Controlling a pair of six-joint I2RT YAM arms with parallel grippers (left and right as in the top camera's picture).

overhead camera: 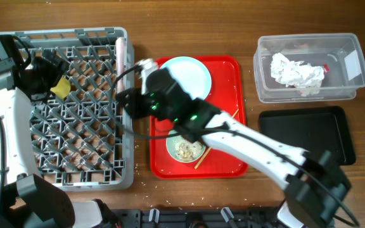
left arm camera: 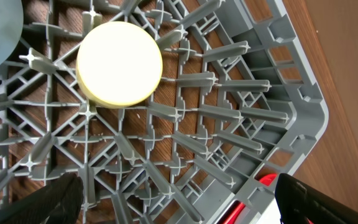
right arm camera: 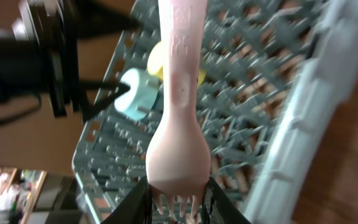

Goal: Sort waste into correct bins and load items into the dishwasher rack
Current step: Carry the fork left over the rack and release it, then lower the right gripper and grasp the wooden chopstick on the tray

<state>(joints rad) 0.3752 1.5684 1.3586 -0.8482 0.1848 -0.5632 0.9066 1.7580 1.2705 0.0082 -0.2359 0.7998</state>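
Right gripper point(right arm camera: 178, 200): narrow gap, pinched on the tine end of fork point(right arm camera: 179, 87). The handle points away, long axis along the rack point(right arm camera: 303, 124) wall. Left gripper point(left arm camera: 182, 202): spread wide, holds nothing, over the rack. Yellow cup point(left arm camera: 120, 64) on rack grid. Farther: napkin point(overhead camera: 295, 71) in clear tub point(overhead camera: 262, 69); scraps point(overhead camera: 185, 150) in green bowl point(overhead camera: 171, 152) on red tray point(overhead camera: 227, 73).

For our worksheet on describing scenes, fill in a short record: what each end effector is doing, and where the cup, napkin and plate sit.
left end effector: open, above the rack
right end effector: shut on the fork, over the rack
yellow cup: on the rack floor
napkin: in the clear tub
plate: on the red tray
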